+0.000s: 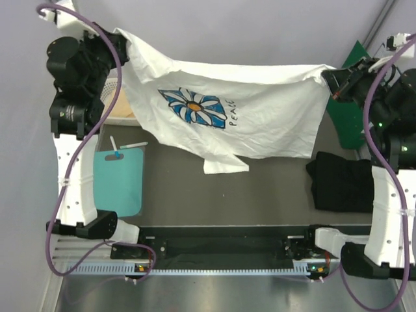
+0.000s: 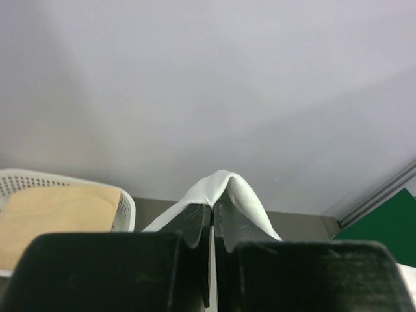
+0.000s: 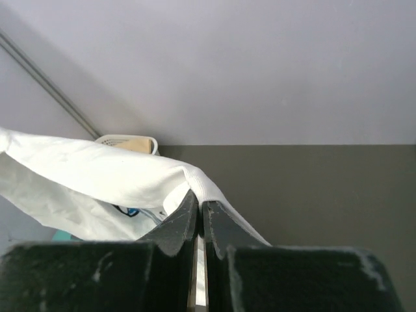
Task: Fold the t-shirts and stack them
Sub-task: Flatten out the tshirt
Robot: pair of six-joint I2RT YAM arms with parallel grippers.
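The white daisy-print t-shirt (image 1: 247, 120) hangs stretched in the air between both grippers, print facing up, one sleeve drooping at the middle. My left gripper (image 1: 120, 40) is shut on its left end; the wrist view shows white cloth (image 2: 227, 192) folded over the closed tips (image 2: 212, 209). My right gripper (image 1: 333, 81) is shut on its right end; white cloth (image 3: 97, 172) drapes over the closed tips (image 3: 199, 207). The black t-shirt (image 1: 341, 184) lies folded at the right. The tan-peach t-shirt (image 1: 120, 107) lies in a white basket (image 2: 127, 211) at the left, mostly hidden.
A flat teal board (image 1: 119, 182) lies at the left front with a small white stick beside it. A green binder (image 1: 351, 110) lies at the far right under the right arm. A grey wall stands behind the table.
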